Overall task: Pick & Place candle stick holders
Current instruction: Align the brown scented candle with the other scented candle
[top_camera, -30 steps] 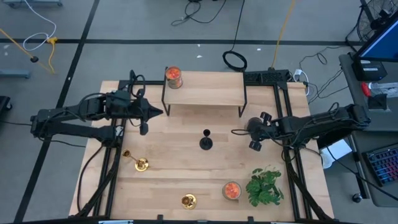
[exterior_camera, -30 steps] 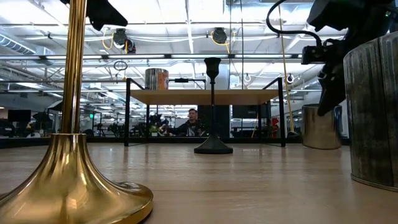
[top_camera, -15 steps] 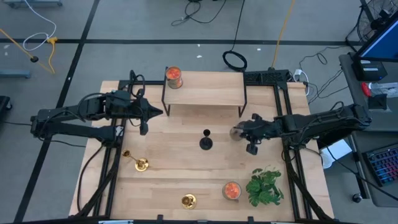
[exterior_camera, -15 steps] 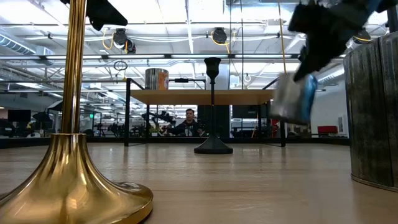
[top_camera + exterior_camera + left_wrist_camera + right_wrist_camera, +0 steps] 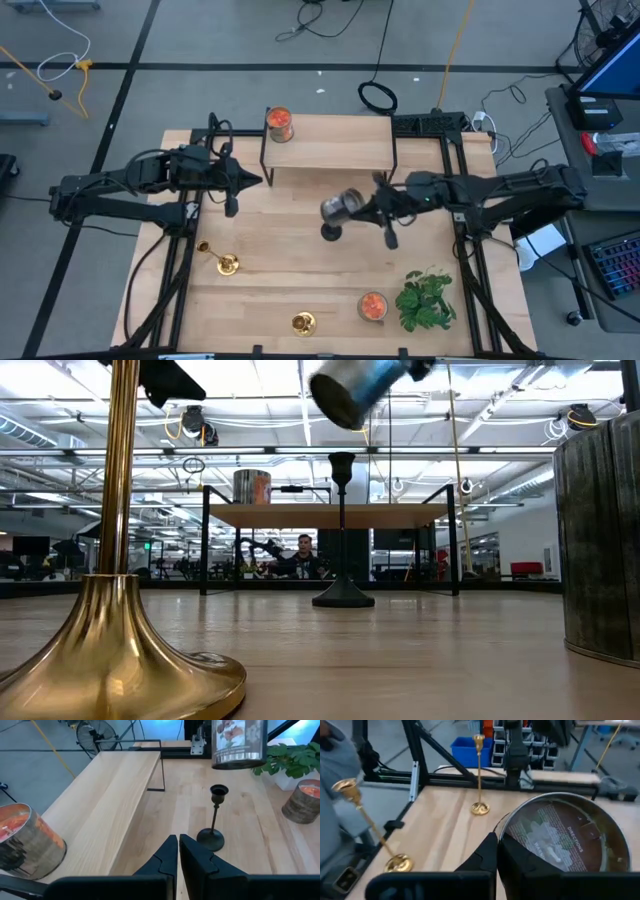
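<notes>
The black candle stick holder [image 5: 331, 229] stands on its round base mid-table; it also shows in the low view [image 5: 342, 530] and the left wrist view [image 5: 214, 819]. Two gold holders stand on their bases near the front left [image 5: 228, 263] and the front edge [image 5: 303, 323]. My right gripper [image 5: 358, 208] is shut on a grey glass jar [image 5: 343, 207], held high above and just right of the black holder [image 5: 355, 385]. My left gripper [image 5: 256, 181] is shut and empty at the left, beside the riser. My right gripper holds the grey jar by its side wall [image 5: 506, 851], coming level from the table's right. One finger [image 5: 489, 854] lies against the wall; the other shows too. The jar is lifted clear and tilted, its labelled round end [image 5: 560, 842] facing the wrist camera.
A wooden riser [image 5: 328, 148] on black legs stands at the far middle with an orange jar [image 5: 279, 124] on it. Another orange jar [image 5: 372, 305] and a leafy plant [image 5: 425, 298] stand at the front right. A person [image 5: 305, 553] sits in the room behind.
My right gripper has lifted the grey jar off the table's right side and carried it up and toward the left edge, to above the black holder. The jar stood upright on the table and now hangs clear and tipped.
</notes>
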Tool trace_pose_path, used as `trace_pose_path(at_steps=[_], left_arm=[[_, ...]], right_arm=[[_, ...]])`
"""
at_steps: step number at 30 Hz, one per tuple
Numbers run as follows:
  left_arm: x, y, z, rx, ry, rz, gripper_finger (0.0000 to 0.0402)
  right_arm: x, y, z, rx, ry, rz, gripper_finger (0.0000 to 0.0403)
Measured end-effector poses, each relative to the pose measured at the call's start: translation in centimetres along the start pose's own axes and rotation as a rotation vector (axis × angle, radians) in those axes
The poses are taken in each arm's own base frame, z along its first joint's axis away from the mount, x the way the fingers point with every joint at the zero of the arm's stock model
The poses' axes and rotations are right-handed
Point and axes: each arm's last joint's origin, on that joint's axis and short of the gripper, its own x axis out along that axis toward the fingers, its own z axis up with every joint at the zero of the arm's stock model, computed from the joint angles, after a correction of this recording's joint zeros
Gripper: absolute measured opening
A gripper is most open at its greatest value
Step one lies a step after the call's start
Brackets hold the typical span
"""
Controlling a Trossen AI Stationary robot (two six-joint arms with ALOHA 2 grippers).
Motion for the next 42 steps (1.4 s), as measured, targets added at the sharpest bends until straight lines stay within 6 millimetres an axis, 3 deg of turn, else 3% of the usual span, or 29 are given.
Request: trace_pose_path(at_steps=[6, 10, 18, 24, 29, 42], left_arm=[[0.0, 0.0, 0.4, -0.004, -0.037, 0.003, 0.0026], [0.0, 0.0, 0.4, -0.004, -0.041, 0.003, 0.0026], [0.0, 0.0, 0.4, -0.004, -0.041, 0.003, 0.0026], [0.0, 0.0, 0.4, -0.004, -0.040, 0.008, 0.0026], [0.0, 0.1, 0.4, -0.002, -0.040, 0.011, 0.0026], [0.0, 0.1, 0.4, -0.001, -0.039, 0.011, 0.0026]], right_arm=[[1.8, -3.5, 5.8, 0.036, 0.000, -0.153, 0.0000], [2.5, -7.2, 7.4, 0.056, 0.068, -0.237, 0.0000], [4.3, -15.4, 6.1, 0.154, 0.231, -0.415, 0.0000], [5.6, -19.2, 3.3, 0.217, 0.360, -0.433, 0.0000], [5.5, -20.7, 2.3, 0.259, 0.392, -0.443, 0.0000], [4.3, -22.0, 2.1, 0.285, 0.396, -0.471, 0.0000]])
